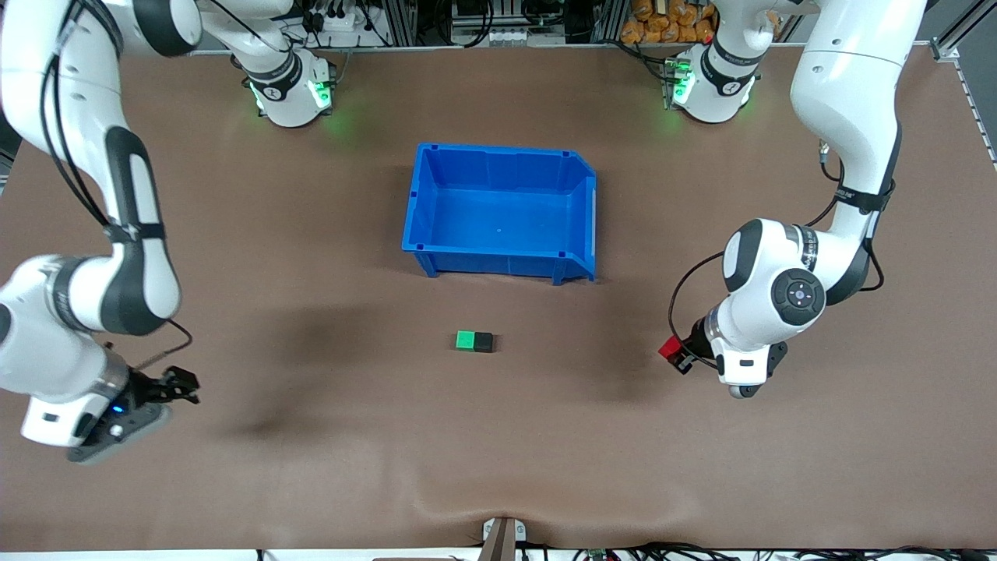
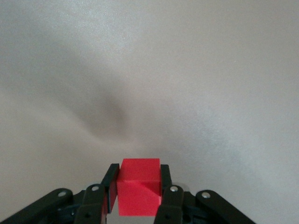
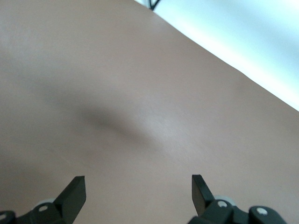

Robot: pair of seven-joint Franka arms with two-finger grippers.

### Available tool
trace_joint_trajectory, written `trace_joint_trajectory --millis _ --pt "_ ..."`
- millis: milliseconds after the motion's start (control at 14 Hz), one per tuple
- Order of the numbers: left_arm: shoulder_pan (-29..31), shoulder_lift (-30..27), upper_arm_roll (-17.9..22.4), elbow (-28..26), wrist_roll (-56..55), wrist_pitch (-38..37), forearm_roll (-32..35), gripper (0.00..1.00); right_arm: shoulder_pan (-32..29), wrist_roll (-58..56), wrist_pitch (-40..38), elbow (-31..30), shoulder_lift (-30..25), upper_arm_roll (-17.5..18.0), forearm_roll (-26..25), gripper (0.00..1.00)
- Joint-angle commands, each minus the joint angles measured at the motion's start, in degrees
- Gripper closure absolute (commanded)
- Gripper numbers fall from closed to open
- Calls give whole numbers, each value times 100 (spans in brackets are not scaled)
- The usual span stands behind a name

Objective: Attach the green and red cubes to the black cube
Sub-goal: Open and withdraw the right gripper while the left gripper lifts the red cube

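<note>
My left gripper [image 1: 676, 354] pinches the red cube [image 1: 670, 347] between its 2 black fingers [image 2: 111, 186], held over bare brown table [image 1: 311, 483] toward the left arm's end. My right gripper [image 1: 181, 385] moves over the table at the right arm's end, jaws spread wide with nothing between them. The green cube [image 1: 466, 340] and black cube [image 1: 484, 341] sit touching side by side on the table, nearer to the front camera than the blue bin [image 1: 498, 261], the black one toward the left arm's end. Bare, smooth table top lies between my red cube and that pair. The cubes are plain, sharp-edged; the bin is glossy plastic.
</note>
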Motion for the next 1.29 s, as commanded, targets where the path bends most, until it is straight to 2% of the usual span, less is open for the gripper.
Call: trace_joint_trajectory --millis 0,215,501,860,1218 --pt "-51 195 23 478 -348 -358 -215 100 -13 728 318 -1305 -1003 90 -23 0" --pt "-95 230 23 575 -638 -393 -356 100 -4 1230 38 -1306 -1214 89 -23 0" --pt "-253 265 23 584 -859 -393 -445 100 5 2118 -972 -1271 -1566 98 -23 0" --pt "-455 353 23 751 -1516 -393 -445 100 -48 2372 -2079 -1253 -2268 89 -15 0" --pt "-815 616 23 1128 -2448 -393 -585 100 -30 2734 -3345 -911 -2831 107 -15 0"
